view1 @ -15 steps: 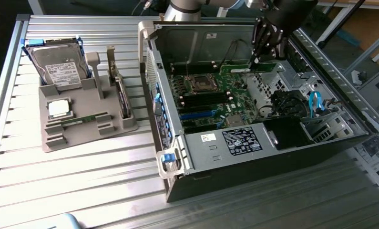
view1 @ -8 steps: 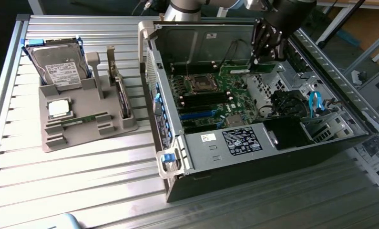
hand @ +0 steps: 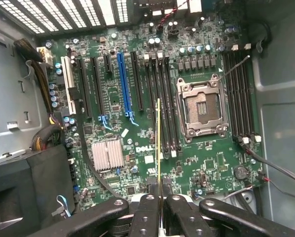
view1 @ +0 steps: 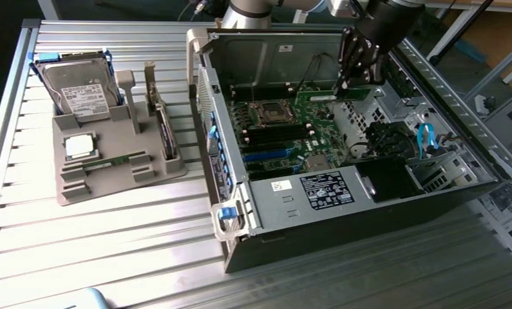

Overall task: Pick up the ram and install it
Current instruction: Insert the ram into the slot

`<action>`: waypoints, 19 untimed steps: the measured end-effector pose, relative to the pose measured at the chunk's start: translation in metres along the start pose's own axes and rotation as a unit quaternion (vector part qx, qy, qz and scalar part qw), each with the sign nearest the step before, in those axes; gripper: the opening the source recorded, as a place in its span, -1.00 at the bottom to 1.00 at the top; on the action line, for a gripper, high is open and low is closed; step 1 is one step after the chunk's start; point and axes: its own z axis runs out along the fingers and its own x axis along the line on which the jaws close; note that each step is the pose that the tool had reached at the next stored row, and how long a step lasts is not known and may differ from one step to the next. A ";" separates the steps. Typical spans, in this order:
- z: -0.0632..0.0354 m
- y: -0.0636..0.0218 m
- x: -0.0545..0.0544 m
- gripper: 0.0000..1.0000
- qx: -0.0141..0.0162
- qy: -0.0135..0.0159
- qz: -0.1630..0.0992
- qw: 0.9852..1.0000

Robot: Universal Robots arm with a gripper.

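My gripper (view1: 348, 84) hangs inside the open computer case (view1: 273, 193), above the motherboard (view1: 281, 138), and is shut on the ram (view1: 317, 97), a thin green stick. In the wrist view the ram (hand: 159, 148) is seen edge-on as a narrow line running out from between the black fingers (hand: 146, 212) of the gripper (hand: 160, 200). It hovers over the black memory slots (hand: 162, 103) beside the empty CPU socket (hand: 202, 106), roughly parallel to them. I cannot tell whether it touches a slot.
On the exterior view's left a grey holder (view1: 109, 167) carries a hard drive (view1: 80, 90), a silver CPU chip (view1: 80, 147), an upright expansion card (view1: 161, 125) and another green stick (view1: 114, 162). Cables (hand: 276, 168) and the case walls (hand: 280, 98) crowd the board.
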 end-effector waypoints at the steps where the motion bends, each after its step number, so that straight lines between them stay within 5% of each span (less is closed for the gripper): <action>1: 0.0005 0.0000 0.000 -0.76 0.000 0.000 0.000 1.000; 19: 0.0102 -0.0001 0.000 -0.76 0.000 0.000 0.000 1.000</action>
